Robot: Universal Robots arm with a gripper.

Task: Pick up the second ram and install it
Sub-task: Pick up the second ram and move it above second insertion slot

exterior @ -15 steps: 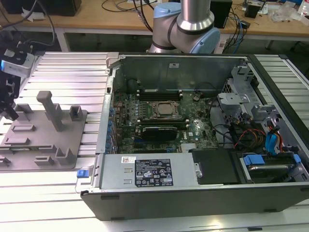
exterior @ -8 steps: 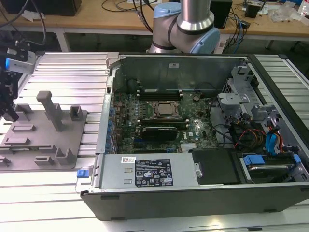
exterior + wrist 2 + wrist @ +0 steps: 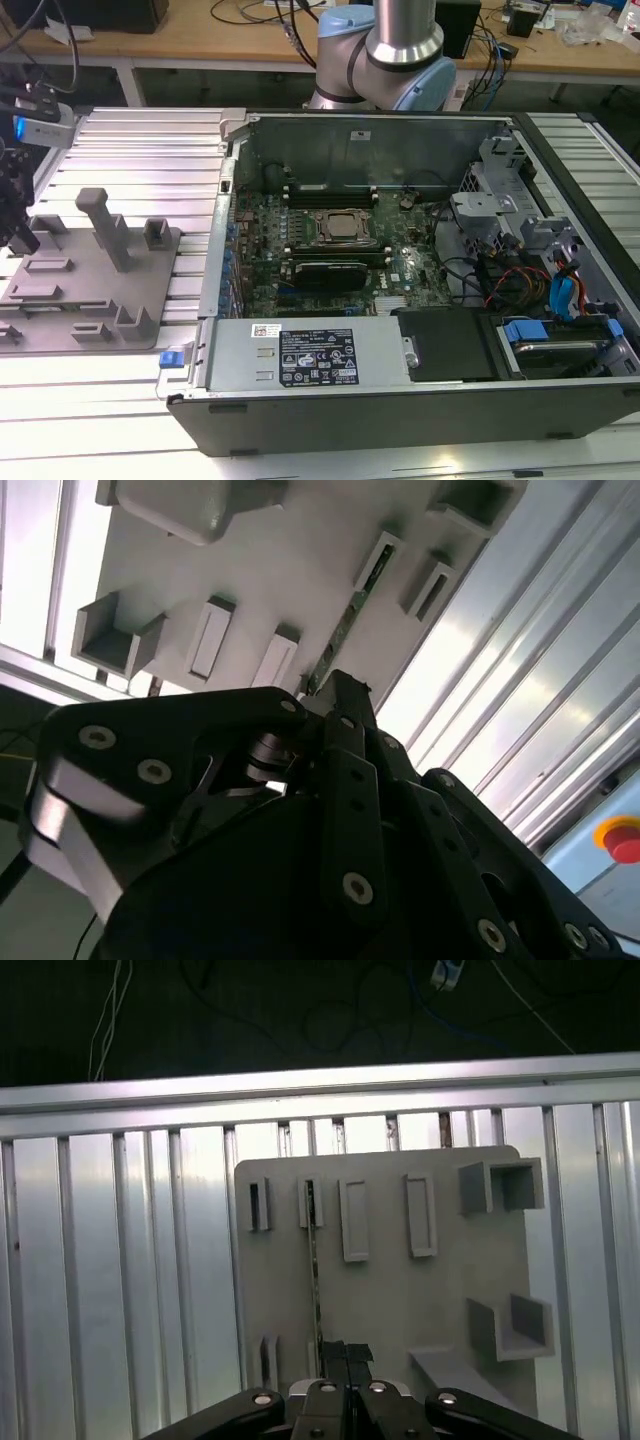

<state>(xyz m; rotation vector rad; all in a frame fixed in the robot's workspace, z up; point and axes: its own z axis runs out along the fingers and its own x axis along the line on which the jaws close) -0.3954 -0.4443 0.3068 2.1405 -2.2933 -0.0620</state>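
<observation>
Pincer [image 3: 347, 1352]: my fingertips stand pressed together, with only a thin dark seam between them. They hover well above the near end of the second ram [image 3: 314, 1270]. That end is not nipped between them.

Second ram: it stands on edge on the grey fixture plate [image 3: 390, 1300]. In both wrist views it shows as a thin line. Its far end is seated in a narrow upright holder [image 3: 308, 1203], and its near end is below my fingertips. It is still in the fixture, not in the machine.

Fixture plate: it lies flat on the ribbed metal surface [image 3: 120, 1290], at the exterior view's left.

Open computer case [image 3: 300, 365]: it lies just beside the plate, toward the exterior view's right. The silver processor [image 3: 342, 228] is visible on the green board inside
</observation>
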